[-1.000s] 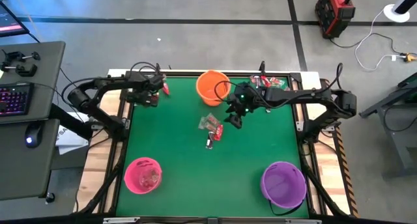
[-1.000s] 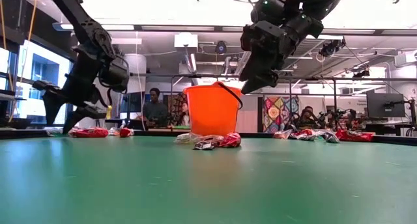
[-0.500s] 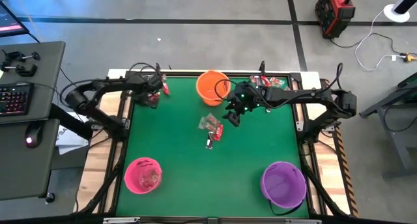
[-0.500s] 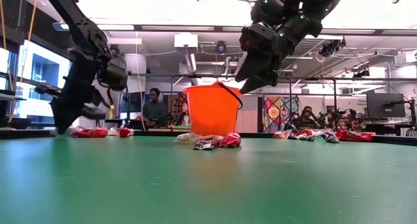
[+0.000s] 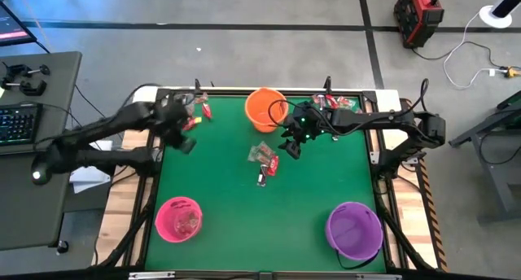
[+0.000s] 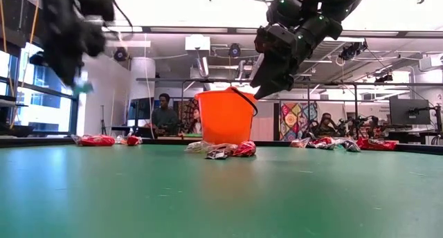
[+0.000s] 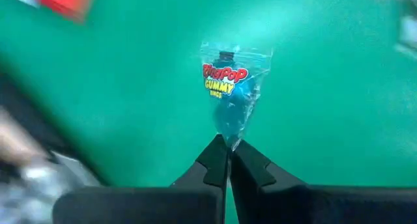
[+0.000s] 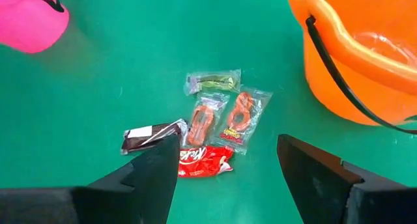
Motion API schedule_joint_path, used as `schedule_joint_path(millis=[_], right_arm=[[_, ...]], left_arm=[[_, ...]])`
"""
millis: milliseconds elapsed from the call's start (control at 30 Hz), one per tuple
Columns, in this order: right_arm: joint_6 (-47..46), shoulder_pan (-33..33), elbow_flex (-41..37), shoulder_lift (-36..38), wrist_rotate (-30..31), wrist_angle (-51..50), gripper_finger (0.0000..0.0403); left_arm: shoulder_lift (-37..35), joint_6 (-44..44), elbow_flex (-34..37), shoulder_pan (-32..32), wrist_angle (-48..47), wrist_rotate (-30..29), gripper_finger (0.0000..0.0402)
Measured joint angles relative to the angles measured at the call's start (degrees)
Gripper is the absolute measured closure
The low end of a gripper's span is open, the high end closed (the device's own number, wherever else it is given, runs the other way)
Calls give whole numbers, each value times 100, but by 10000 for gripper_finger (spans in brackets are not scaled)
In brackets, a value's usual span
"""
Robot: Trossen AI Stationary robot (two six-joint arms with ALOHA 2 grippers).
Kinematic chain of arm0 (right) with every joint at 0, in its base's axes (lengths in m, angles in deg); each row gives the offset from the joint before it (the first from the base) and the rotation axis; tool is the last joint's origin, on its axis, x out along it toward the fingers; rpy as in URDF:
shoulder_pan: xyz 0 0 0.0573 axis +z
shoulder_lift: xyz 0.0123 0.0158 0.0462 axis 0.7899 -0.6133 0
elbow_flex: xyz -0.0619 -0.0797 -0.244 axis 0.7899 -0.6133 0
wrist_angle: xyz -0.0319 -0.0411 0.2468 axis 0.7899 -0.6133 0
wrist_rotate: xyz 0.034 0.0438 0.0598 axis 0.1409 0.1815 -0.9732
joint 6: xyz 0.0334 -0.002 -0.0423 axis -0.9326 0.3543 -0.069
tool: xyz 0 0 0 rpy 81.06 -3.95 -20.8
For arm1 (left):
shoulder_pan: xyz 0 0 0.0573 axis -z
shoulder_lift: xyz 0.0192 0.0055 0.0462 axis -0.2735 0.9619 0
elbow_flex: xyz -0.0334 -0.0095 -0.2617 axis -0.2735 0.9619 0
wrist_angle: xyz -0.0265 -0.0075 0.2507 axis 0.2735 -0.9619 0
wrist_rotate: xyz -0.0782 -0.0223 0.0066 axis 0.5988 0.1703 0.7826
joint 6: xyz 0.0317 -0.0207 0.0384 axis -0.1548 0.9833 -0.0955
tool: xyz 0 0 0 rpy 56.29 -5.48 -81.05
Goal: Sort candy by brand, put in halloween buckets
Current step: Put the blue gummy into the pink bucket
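Observation:
My left gripper point(image 7: 227, 150) is shut on a clear-wrapped candy with a blue gummy ring point(image 7: 231, 87), high above the table's far-left part point(image 5: 186, 140); the low view shows the candy point(image 6: 82, 86) dangling. My right gripper point(image 8: 228, 160) stands open above a small candy pile point(image 5: 264, 159) of clear, red and dark wrappers, beside the orange bucket point(image 5: 265, 109). The pink bucket point(image 5: 179, 218) stands near left and the purple bucket point(image 5: 354, 229) near right. My left gripper pinches one end of the clear wrapper point(image 7: 228, 137) between its two fingertips, coming from above and pointing down. The candy hangs below the fingers, lifted clear of the table.
Red candies lie at the far-left corner point(image 5: 203, 109) and more candy at the far-right edge point(image 5: 338, 102). The green mat's middle and near part point(image 5: 269, 215) lie bare between the pink and purple buckets. People sit in the room beyond the table point(image 6: 165, 113).
My left gripper dipped to the table at the far-left corner, shut on the clear-wrapped candy and rose well above the table with it, swinging a little toward the near edge. The candy now hangs clear. My right gripper stays open above the pile.

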Motion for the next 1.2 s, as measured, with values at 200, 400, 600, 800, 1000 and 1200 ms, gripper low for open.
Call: schedule_joint_path(millis=[200,400,600,800,1000,1200], right_arm=[[60,-149,0,0,0,0,151],[60,-358,0,0,0,0,151],[-22,-509,0,0,2,0,151],[-27,-522,2,0,-41,0,151],[-121,-522,293,-4,-157,-108,151],[325,-522,808,-4,-157,-605,151]], left_arm=[[-982,1945,-185,2149,162,1089,401],[-697,2864,-828,3889,521,1055,401],[453,2664,-859,5354,571,1683,401],[1453,2590,-857,6033,1028,1719,401],[1660,2647,-857,5931,1868,1706,374],[1658,2844,-857,5773,1767,1731,287]])
